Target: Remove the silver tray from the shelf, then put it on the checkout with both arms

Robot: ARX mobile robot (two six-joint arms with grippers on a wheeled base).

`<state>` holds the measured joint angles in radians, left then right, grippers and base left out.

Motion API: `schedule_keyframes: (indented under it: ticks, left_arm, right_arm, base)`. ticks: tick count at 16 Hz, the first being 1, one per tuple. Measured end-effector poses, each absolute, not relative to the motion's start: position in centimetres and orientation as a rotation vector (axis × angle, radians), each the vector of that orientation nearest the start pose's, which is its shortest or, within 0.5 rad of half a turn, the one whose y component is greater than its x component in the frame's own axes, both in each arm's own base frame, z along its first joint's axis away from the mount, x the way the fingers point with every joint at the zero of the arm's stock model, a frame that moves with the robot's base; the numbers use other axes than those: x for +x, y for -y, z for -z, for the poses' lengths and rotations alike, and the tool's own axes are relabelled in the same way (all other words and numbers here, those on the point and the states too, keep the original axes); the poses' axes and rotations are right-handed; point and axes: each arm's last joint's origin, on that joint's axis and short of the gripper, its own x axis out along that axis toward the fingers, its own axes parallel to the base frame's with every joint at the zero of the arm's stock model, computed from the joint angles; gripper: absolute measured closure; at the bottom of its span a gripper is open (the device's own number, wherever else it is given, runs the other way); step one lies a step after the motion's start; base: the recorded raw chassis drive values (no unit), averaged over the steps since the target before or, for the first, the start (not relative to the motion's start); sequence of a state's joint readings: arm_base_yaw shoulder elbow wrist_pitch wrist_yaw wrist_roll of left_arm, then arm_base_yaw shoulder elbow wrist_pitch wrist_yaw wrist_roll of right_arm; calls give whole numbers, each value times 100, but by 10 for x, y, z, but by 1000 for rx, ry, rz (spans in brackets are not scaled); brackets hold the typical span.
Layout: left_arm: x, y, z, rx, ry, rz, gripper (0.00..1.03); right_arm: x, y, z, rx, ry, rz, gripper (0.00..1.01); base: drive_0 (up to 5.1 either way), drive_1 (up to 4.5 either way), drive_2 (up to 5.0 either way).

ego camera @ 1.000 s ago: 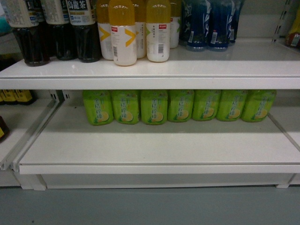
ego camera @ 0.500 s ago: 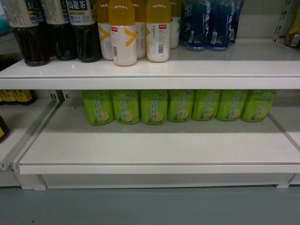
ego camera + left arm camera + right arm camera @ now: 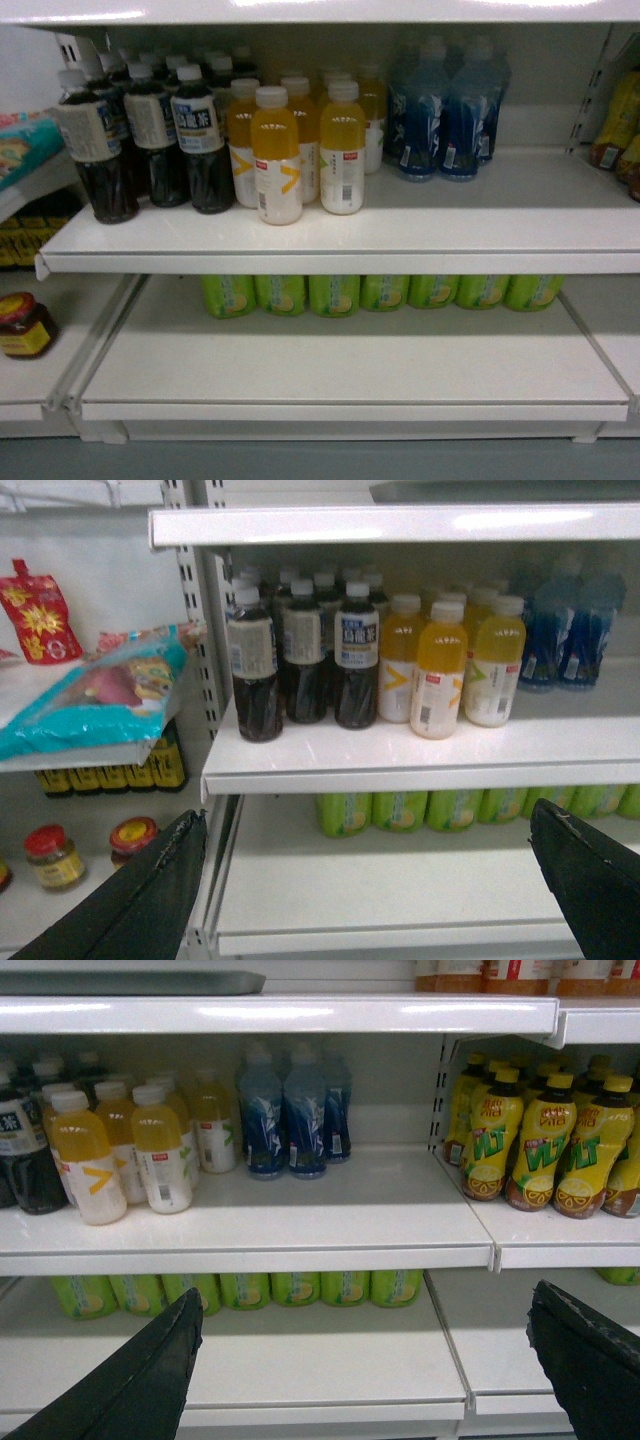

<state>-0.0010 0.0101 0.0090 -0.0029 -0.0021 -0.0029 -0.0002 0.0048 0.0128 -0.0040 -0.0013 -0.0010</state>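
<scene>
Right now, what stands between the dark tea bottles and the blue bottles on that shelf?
Yellow-orange juice bottles fill the stretch between the dark tea bottles and the blue bottles; the head view shows it plainly.

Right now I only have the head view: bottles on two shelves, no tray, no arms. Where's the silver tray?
Observer: One board up. The left wrist view shows the silver tray lying on the top shelf, above the bottles.
Operator: Does the right wrist see it too?
Observer: Yes. There its rounded end stops roughly over the blue bottles.
Operator: Fingers?
Observer: The left fingers and right fingers are spread wide, holding nothing, and sit lower in frame than the tray.
</scene>
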Motion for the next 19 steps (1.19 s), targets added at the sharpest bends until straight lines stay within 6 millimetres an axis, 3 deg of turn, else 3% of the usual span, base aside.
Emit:
schedule_keyframes:
  ticks: [19]
  left_arm:
    - [98,0,-166,0,-4,1,5]
  right_arm:
    - [97,0,-167,-1,5,0,3]
  base:
    - [0,0,0]
